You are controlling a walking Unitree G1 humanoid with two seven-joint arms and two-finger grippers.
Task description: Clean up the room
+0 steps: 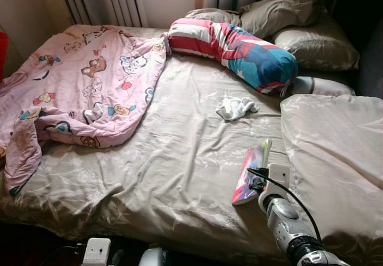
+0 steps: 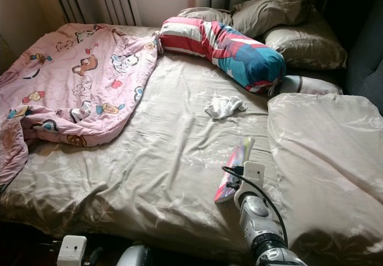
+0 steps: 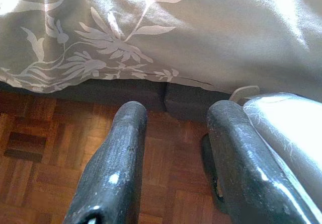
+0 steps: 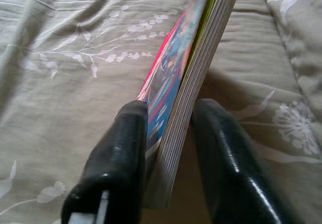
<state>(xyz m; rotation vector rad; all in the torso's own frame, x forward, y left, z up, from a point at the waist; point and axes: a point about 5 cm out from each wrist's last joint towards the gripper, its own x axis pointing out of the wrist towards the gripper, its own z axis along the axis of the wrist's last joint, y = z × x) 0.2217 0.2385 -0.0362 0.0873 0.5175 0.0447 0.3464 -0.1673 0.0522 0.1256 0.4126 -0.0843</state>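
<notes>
The thin bright picture book with a pink and blue cover [image 4: 183, 78] stands on its edge on the near right part of the bed, and the right claw [image 4: 168, 158] has its two black fingers squeezed on the book's near end — one finger on each side. So the step in hand looks like picking the book up off the tan flowered bed sheet [image 1: 173, 164].

Next, I think the claw must keep a tight hold and lift the book straight up, then carry it off the bed.

A little farther away lies a small crumpled white cloth [image 1: 236, 107]. Beyond it is a long striped red, white and blue pillow [image 1: 239, 48]. On the far left is a pink cartoon blanket [image 1: 84, 86].

The left claw [image 3: 173, 158] hangs low by the bed's side over the brown wood floor [image 3: 45, 153], fingers apart, holding nothing.
</notes>
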